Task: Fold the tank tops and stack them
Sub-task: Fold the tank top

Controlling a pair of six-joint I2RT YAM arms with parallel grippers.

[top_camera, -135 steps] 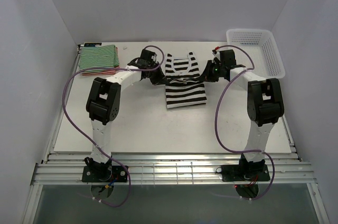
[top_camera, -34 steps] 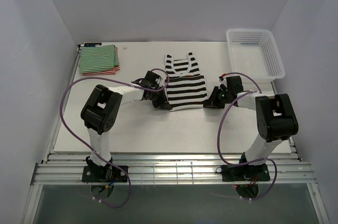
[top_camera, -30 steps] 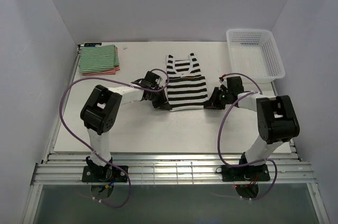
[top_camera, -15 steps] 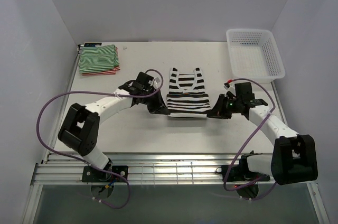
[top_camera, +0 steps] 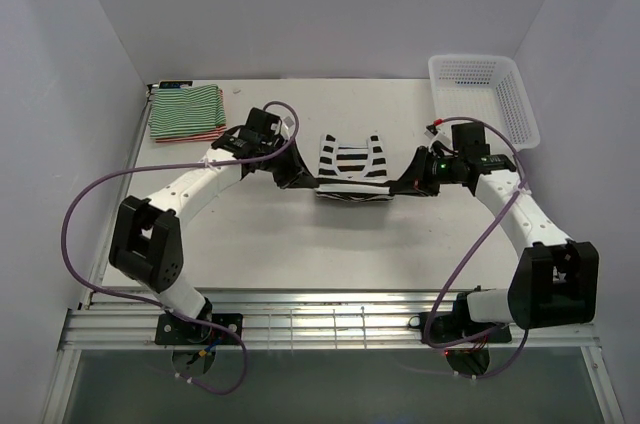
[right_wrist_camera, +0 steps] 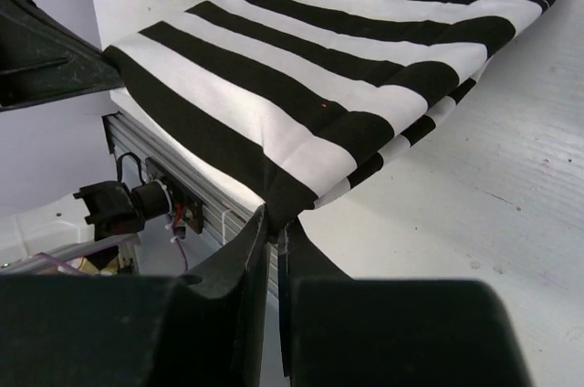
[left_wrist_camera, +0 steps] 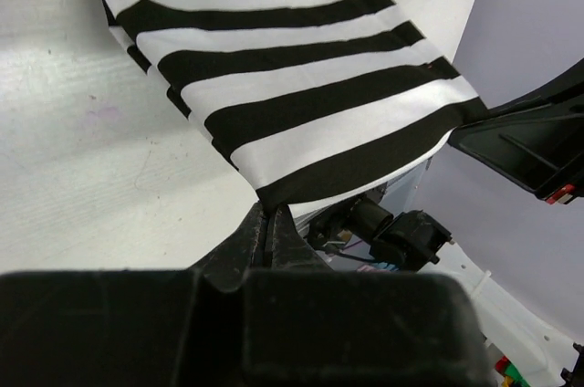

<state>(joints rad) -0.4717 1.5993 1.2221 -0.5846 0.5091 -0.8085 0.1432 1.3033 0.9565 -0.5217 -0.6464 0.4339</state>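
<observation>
Black plastic fingers of the left end effector (left_wrist_camera: 267, 214) are pressed together on one hem corner of the black-and-white tank top (top_camera: 352, 166), and the right end effector (right_wrist_camera: 274, 218) is clamped the same way on the opposite corner. The soft knit, in broad bands, is stretched smooth between the two. In the overhead view it sits at mid-frame, its hem edge lifted off the surface and its narrow straps toward the top of the frame. Under it, the white desk (top_camera: 330, 244) is matte with a faint ribbed grain. At the upper left lies a folded green-and-white tank top (top_camera: 187, 109), finely striped, on a red-and-white tank top (top_camera: 186, 136). At the upper right stands a white plastic lattice basket (top_camera: 522, 112), rectangular. Plain pale walls (top_camera: 330, 4) enclose the desk on three sides, and slatted metal rails (top_camera: 330, 322) cross the bottom of the frame.
</observation>
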